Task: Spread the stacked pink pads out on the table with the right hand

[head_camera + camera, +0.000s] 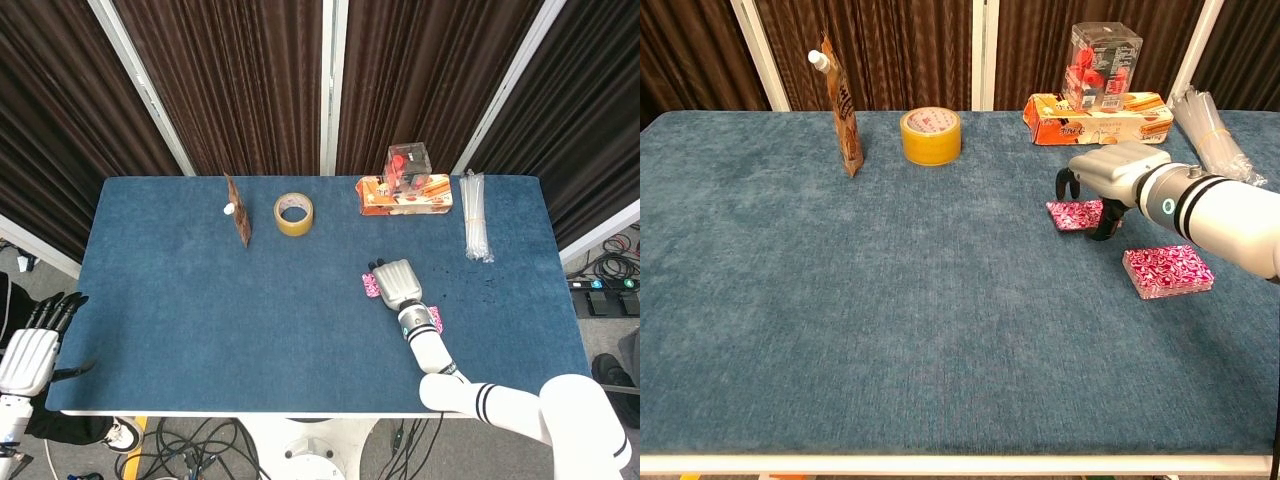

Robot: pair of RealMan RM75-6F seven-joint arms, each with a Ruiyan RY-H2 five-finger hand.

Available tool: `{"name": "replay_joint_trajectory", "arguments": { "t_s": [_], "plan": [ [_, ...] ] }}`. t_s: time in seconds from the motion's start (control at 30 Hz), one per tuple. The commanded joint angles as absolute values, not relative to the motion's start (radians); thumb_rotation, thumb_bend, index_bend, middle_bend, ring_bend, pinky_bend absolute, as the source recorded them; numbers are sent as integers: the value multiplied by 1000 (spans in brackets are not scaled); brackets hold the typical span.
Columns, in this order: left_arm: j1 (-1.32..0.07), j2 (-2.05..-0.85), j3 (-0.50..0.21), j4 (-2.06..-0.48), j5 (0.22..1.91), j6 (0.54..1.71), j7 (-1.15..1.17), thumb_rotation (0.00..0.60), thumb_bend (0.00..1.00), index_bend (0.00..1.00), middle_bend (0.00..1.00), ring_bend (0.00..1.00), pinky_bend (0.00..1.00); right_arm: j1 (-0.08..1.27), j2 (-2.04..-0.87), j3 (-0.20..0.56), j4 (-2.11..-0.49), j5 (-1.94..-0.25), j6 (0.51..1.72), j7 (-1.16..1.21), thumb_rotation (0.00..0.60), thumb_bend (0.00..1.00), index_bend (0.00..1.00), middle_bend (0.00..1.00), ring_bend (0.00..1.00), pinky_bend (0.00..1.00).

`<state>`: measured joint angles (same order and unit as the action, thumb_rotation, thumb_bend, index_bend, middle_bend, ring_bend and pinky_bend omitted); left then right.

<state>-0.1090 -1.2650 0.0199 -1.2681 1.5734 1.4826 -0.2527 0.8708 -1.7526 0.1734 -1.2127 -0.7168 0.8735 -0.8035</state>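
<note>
A single pink patterned pad [1074,214] lies low at the blue table [890,300], just left of my right hand [1112,180]. The hand curls over it, fingers on the pad's far side and thumb on its near edge, letting go of it. From the head view the right hand [397,283] covers most of that pad [369,286]. The remaining stack of pink pads [1168,270] sits to the right and nearer the front edge; in the head view the stack [437,319] shows partly behind the wrist. My left hand [30,352] hangs open off the table's front left corner.
Along the back edge stand a brown pouch [843,105], a yellow tape roll [931,135], an orange box [1098,117] with a clear container of red pieces [1102,57] on it, and a bundle of clear sticks [1210,125].
</note>
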Motion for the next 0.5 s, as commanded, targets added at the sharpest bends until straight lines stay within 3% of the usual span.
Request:
{"name": "replay_joint_trajectory", "arguments": {
  "t_s": [0.03, 0.23, 0.5],
  "plan": [
    [-109, -1265, 20, -1268, 1574, 1483, -252, 600, 0, 112, 89, 0, 97, 872, -1749, 170, -1217, -715, 873, -803, 600, 244, 194, 213, 752, 800],
    [-108, -1265, 20, -1268, 1573, 1482, -253, 600, 0, 112, 90, 0, 97, 871, -1717, 166, -1259, -725, 891, -793, 600, 237, 189, 201, 752, 800],
    [-108, -1266, 21, -1270, 1576, 1482, -248, 600, 0, 113, 89, 0, 97, 833, -1591, 157, -1426, -782, 975, -763, 600, 232, 183, 213, 752, 800]
  ]
}}
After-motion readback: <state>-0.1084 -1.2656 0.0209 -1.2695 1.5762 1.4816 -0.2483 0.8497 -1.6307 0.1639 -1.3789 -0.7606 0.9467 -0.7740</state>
